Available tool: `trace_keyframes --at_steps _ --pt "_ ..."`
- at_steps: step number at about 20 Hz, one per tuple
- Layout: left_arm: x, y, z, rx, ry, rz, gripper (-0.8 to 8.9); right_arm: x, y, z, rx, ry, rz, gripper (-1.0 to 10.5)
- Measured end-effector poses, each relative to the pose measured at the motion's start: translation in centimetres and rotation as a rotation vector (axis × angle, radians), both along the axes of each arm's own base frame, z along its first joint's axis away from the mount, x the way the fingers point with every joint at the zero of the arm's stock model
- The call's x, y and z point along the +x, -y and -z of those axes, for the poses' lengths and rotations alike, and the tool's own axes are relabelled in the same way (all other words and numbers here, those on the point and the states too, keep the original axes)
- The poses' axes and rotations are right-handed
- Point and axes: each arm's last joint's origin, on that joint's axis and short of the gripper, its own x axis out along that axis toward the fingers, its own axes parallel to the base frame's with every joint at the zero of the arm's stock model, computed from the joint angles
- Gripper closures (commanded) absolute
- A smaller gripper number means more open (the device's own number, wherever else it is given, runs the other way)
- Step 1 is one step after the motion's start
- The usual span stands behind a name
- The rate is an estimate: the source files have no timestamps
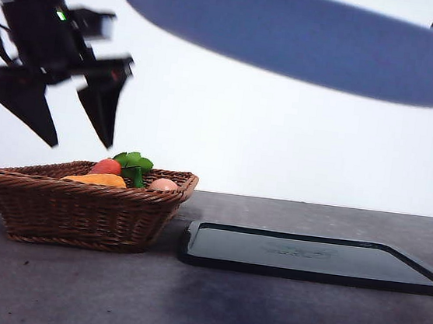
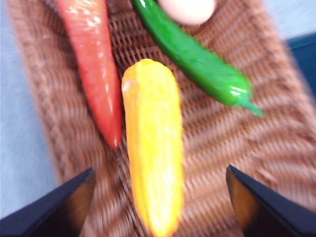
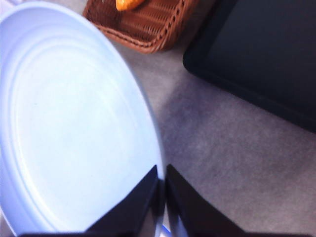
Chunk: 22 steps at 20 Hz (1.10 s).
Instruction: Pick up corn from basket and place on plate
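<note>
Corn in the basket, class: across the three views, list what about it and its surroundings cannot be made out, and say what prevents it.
- Corn: left wrist view, motion blur smears its kernel rows.
- Corn: front view, the basket rim hides all but a sliver.
- Plate: front view shows only its blurred underside; right wrist view's edges cut it off.
- Pale rounded item: left wrist view, cut off, so unidentifiable.
- Black tray: right wrist view, cropped by the edge.
</note>
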Motion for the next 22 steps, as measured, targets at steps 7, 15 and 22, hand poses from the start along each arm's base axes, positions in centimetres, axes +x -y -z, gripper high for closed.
trace_keyframes --at_steps 7,15,22 --pt "2.9 1.7 4.0 0.086 -0.051 0.031 3.85 -0.4 0.3 -0.3 -0.008 0.026 0.025 9.5" --pt "3.2 2.4 5.3 0.097 -0.075 0.049 4.9 -0.3 0.3 -0.3 -0.037 0.041 0.054 9.5" --pt "2.9 2.5 5.4 0.107 -0.103 0.051 6.36 -0.3 0.3 -0.3 -0.039 0.049 0.059 9.5"
